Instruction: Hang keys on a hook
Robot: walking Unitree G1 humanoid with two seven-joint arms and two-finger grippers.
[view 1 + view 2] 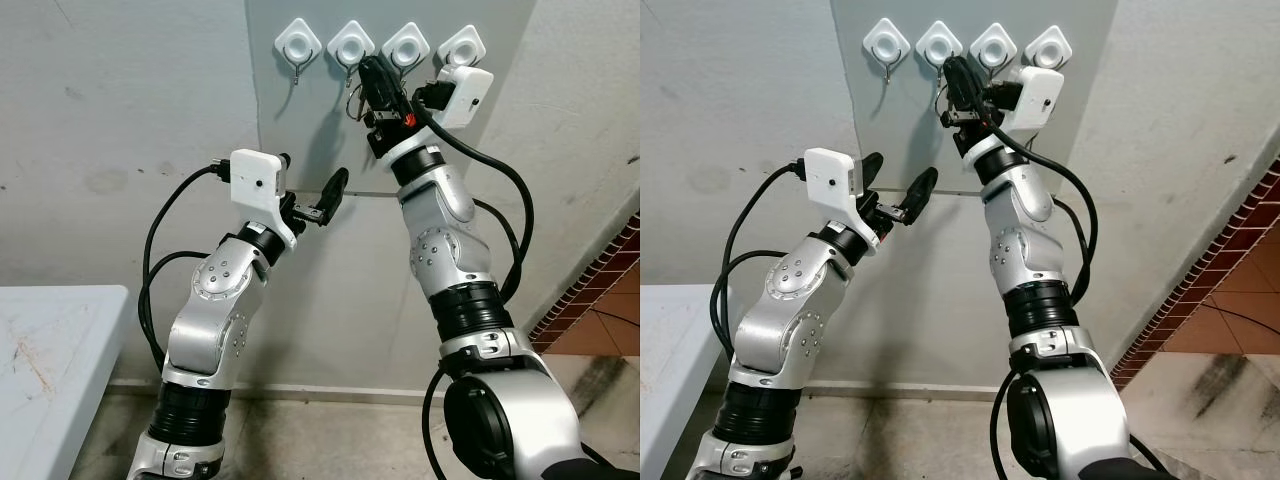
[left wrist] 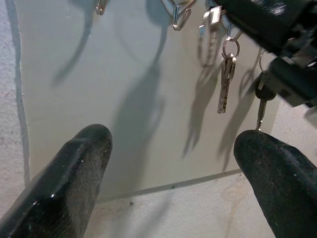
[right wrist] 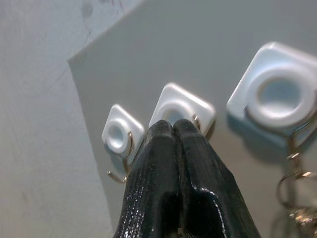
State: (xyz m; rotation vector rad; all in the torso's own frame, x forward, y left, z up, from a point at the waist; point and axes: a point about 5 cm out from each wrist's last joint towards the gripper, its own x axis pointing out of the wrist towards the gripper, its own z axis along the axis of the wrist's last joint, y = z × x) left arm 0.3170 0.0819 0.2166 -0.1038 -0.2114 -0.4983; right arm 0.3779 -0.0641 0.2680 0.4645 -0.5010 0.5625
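Four white hook mounts sit in a row on a grey panel (image 1: 300, 130). My right gripper (image 1: 371, 66) is raised to them, its fingers (image 3: 163, 148) shut tight together just in front of the second hook (image 3: 181, 106), with a key ring held between them. A key ring (image 3: 290, 183) dangles under the third hook (image 3: 275, 91) and appears to hang from its wire. Below the ring hang silver keys. My left gripper (image 1: 312, 176) is open lower down, pointing at the panel, and is apart from the keys.
The first hook (image 1: 298, 45) carries nothing and the fourth hook (image 1: 462, 45) carries a black-headed key. A white table (image 1: 50, 340) stands at my lower left. Red brick tiling (image 1: 600, 300) runs along the lower right. Cables loop beside both arms.
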